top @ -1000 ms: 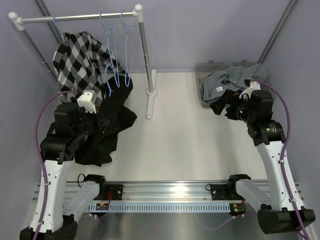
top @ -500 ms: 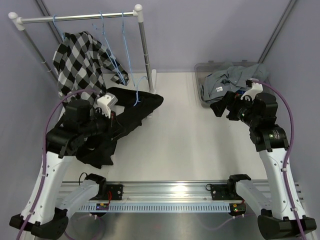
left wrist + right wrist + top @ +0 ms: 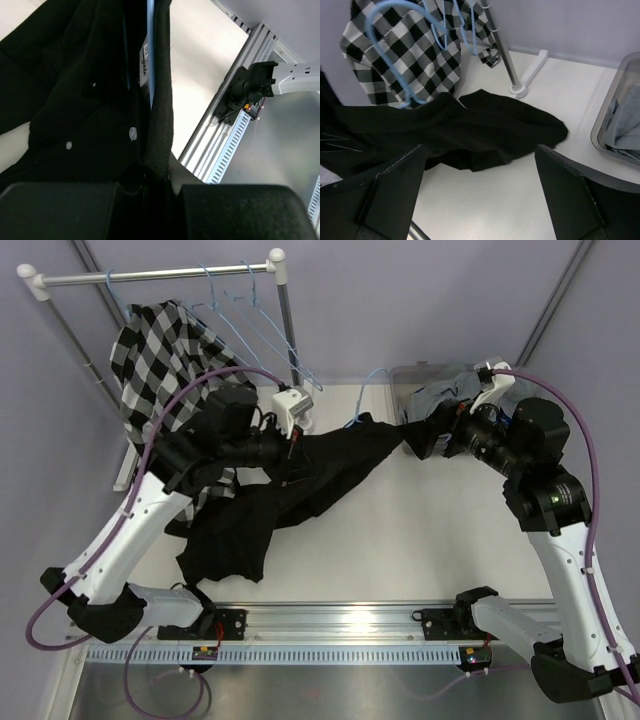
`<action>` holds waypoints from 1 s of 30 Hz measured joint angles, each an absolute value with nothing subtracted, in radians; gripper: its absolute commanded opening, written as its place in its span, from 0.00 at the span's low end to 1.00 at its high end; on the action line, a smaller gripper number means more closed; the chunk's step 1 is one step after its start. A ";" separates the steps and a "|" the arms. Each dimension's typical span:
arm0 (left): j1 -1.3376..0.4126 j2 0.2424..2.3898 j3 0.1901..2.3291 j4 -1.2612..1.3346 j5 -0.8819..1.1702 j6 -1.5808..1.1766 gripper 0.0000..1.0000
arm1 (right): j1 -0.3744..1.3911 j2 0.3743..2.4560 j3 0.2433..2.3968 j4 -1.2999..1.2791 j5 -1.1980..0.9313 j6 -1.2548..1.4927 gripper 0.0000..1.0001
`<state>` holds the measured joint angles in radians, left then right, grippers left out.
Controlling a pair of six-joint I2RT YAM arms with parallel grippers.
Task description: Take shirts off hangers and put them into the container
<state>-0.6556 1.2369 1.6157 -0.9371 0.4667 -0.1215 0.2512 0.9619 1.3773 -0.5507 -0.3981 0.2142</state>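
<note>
Bright, even light — soft shadows, black shirt (image 3: pixel 300 490) nearly featureless overhead.

Left gripper (image 3: pixel 150 186) clamped shut; right gripper (image 3: pixel 479 160) spread wide.

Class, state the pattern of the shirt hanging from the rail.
Black-and-white check shirt, clearest in right wrist view.

Blk shirt (image 3: pixel 330 475), blk/wht check shirt (image 3: pixel 150 350), grey shirt (image 3: pixel 440 395), lt-blue hangers (image 3: pixel 368 22), silver rail (image 3: pixel 160 277)
</note>
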 measured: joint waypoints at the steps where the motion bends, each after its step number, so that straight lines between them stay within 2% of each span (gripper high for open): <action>1: -0.678 1.266 1.634 -0.929 0.456 -0.131 0.00 | 0.268 0.975 1.394 -0.546 -0.400 0.212 0.98; 7: -0.745 1.387 1.730 -0.894 0.420 -0.171 0.00 | 0.359 1.047 1.482 -0.544 -0.385 0.187 0.95; 12: -0.779 1.427 1.796 -0.881 0.404 -0.182 0.00 | 0.382 1.081 1.523 -0.543 -0.379 0.176 0.85; 18: -0.816 1.444 1.827 -0.867 0.401 -0.182 0.00 | 0.405 1.132 1.549 -0.530 -0.356 0.170 0.79; 22: -0.823 1.451 1.827 -0.867 0.386 -0.182 0.00 | 0.406 1.159 1.552 -0.519 -0.335 0.165 0.71; 30: -0.833 1.455 1.827 -0.867 0.352 -0.182 0.00 | 0.406 1.171 1.586 -0.510 -0.321 0.153 0.70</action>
